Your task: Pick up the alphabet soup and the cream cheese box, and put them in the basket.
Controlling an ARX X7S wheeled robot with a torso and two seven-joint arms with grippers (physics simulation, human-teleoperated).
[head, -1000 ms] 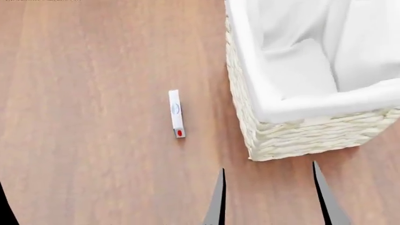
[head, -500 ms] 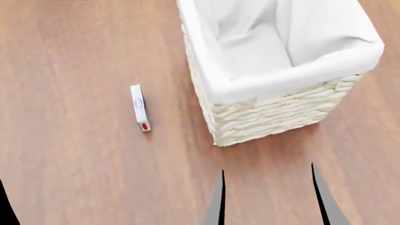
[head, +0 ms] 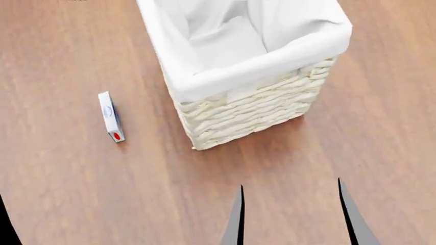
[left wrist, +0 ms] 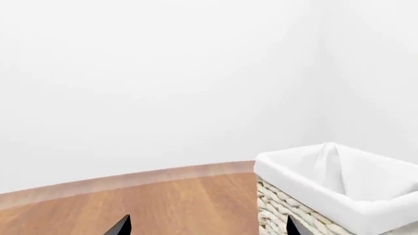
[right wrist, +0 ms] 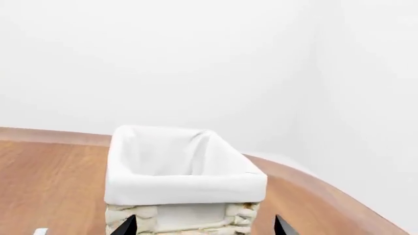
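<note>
Before the basket (head: 252, 109), right pincer (head: 293, 214) gapes, empty.

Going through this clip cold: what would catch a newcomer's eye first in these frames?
The tall woven basket with its white cloth liner dominates the head view's upper middle on the wooden floor; its inside looks empty. To its left, apart from it, lies the small cream cheese box, red spot toward the robot. The right gripper hangs open and empty at the bottom edge.
</note>
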